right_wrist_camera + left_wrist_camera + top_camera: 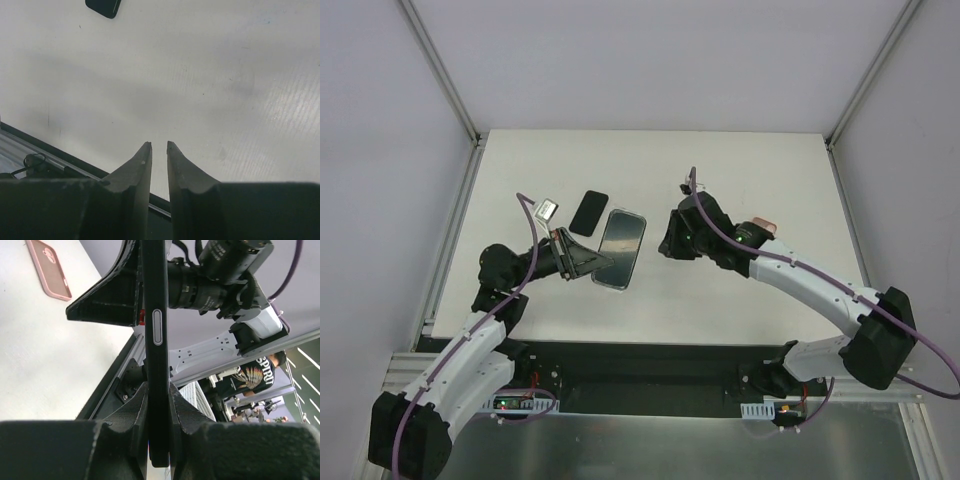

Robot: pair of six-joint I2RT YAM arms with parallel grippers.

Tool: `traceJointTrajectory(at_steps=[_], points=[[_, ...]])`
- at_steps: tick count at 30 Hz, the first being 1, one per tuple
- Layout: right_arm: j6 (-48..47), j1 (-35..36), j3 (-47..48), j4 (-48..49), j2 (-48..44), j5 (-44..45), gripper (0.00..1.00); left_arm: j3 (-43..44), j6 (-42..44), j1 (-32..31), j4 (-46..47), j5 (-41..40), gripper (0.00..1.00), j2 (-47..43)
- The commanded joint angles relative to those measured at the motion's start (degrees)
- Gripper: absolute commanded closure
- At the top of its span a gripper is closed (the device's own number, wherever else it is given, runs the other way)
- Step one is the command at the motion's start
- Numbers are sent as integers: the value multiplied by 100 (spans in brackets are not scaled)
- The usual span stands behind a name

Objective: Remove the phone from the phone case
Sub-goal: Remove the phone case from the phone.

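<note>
My left gripper (588,262) is shut on the near end of a dark, glossy phone (622,247) and holds it above the table. In the left wrist view the phone (156,330) stands edge-on between my fingers (134,410), its side button showing. A pink phone case (49,267) lies empty on the table, its open side up; in the top view it (766,227) peeks out behind the right arm. My right gripper (665,246) hovers just right of the phone, its jaws almost together with nothing between them (159,146).
A flat black rectangle (588,210) lies beyond the phone and shows in the right wrist view (103,6). A small silvery part of my left gripper shows left of it. The table's dark near edge (60,150) runs below the right gripper.
</note>
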Motion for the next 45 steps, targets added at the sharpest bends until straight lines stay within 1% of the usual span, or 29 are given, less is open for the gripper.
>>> traceJointTrajectory(at_steps=[1,3,4,6,7,8,10,12,16,17,26,45], points=[[-32,-4,-31,-36,-151,140,79,302,125,-43,565,88,100,-146],[-14,4,-75,44,-274,131,77,302,160,-43,530,88,100,-129],[-31,4,-75,52,-448,149,75,302,168,-43,530,97,100,-102],[-58,4,-197,210,-686,193,59,293,195,-43,530,97,100,-84],[-23,4,-276,393,-957,202,50,293,204,-43,530,106,100,-76],[-14,4,-321,482,-1099,254,35,293,230,-43,530,106,100,-58],[39,4,-409,684,-1416,281,26,267,248,-43,530,97,100,-58],[30,4,-400,791,-1575,290,22,258,248,-43,530,79,100,-58],[-31,-4,-182,808,-1777,193,20,232,248,-43,521,79,100,-110],[-66,-4,-128,800,-1769,54,20,223,239,-43,521,97,100,-119],[-23,4,144,870,-1347,-378,21,231,239,-43,468,114,100,-242],[-5,75,154,1002,-1426,-493,21,205,239,-43,460,114,100,-242]])
